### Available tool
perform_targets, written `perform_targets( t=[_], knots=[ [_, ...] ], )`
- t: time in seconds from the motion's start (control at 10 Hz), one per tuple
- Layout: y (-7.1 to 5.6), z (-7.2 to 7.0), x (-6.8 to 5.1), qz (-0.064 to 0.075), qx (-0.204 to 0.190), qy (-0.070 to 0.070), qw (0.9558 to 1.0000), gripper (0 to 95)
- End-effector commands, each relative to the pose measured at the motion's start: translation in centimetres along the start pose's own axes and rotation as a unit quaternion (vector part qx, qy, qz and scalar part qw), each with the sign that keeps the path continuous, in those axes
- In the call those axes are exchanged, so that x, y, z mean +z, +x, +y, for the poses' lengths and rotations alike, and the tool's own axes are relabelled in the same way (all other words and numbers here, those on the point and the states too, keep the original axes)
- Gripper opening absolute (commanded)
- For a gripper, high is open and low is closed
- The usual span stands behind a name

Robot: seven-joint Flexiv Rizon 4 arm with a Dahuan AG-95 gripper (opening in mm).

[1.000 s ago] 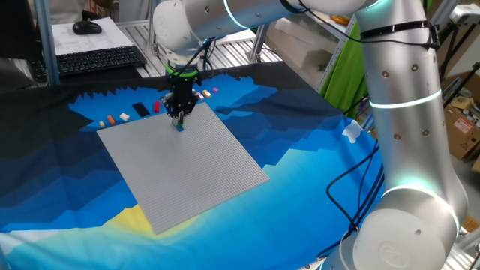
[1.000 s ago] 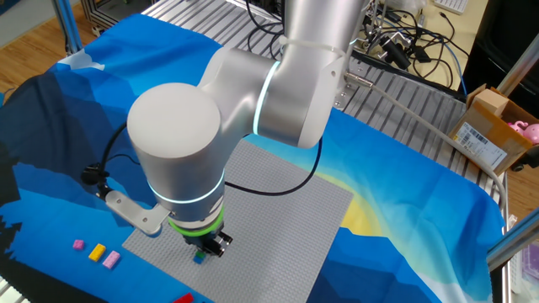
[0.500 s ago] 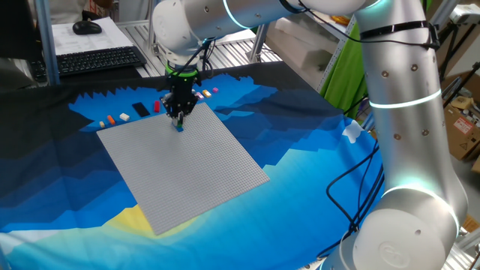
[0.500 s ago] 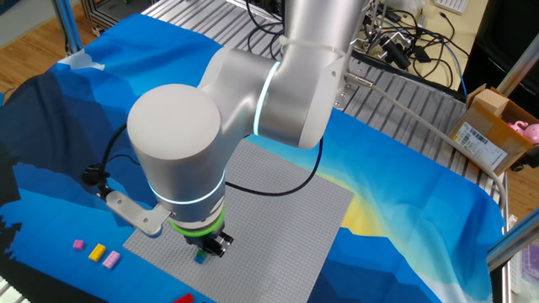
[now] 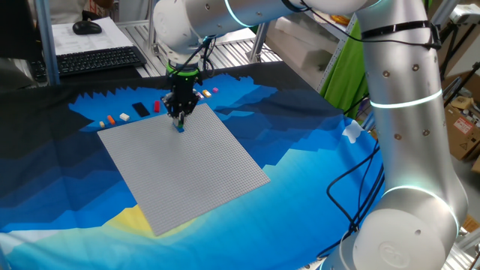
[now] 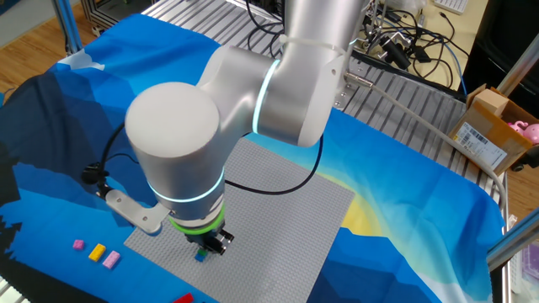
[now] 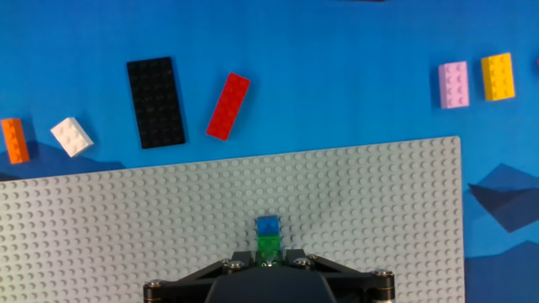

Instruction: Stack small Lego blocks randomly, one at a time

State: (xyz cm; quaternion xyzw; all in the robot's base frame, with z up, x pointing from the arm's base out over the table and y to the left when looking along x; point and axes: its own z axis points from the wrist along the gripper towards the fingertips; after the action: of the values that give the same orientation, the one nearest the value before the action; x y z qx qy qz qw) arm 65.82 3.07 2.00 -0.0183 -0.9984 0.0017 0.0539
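Note:
My gripper [image 7: 268, 259] is shut on a small green block [image 7: 268, 247], held low over the grey baseplate [image 7: 379, 219] near its far edge. A small blue block [image 7: 268, 225] sits on the plate right under the green one. In one fixed view the gripper [image 5: 178, 118] stands upright over the blue block [image 5: 180, 127]. In the other fixed view the gripper [image 6: 205, 247] is partly hidden under the arm. Loose on the blue cloth lie a red block [image 7: 228, 105], a white block [image 7: 71, 136], an orange block [image 7: 14, 140], a pink block [image 7: 453, 84] and a yellow block [image 7: 498, 76].
A flat black rectangular piece [image 7: 155, 102] lies on the cloth between the white and red blocks. A keyboard [image 5: 97, 60] and mouse sit behind the table in one fixed view. Cables and a cardboard box [image 6: 493, 126] are beyond the table's far side.

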Motion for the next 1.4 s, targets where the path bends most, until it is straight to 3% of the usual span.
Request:
perform_targets(
  t=[0.1,0.4,0.9,1.2,1.4],
  knots=[
    [0.09,-0.11,0.07,-0.003,0.001,0.0,1.0,0.0],
    [0.06,-0.01,0.53,-0.006,0.002,0.002,1.0,0.0],
    [0.06,-0.37,0.25,-0.006,-0.001,0.002,1.0,0.0],
    [-0.04,-0.59,0.36,-0.007,0.015,-0.009,0.9998,0.0],
    [-0.02,-0.53,0.34,-0.007,0.02,-0.008,0.9997,0.0]
  ],
)
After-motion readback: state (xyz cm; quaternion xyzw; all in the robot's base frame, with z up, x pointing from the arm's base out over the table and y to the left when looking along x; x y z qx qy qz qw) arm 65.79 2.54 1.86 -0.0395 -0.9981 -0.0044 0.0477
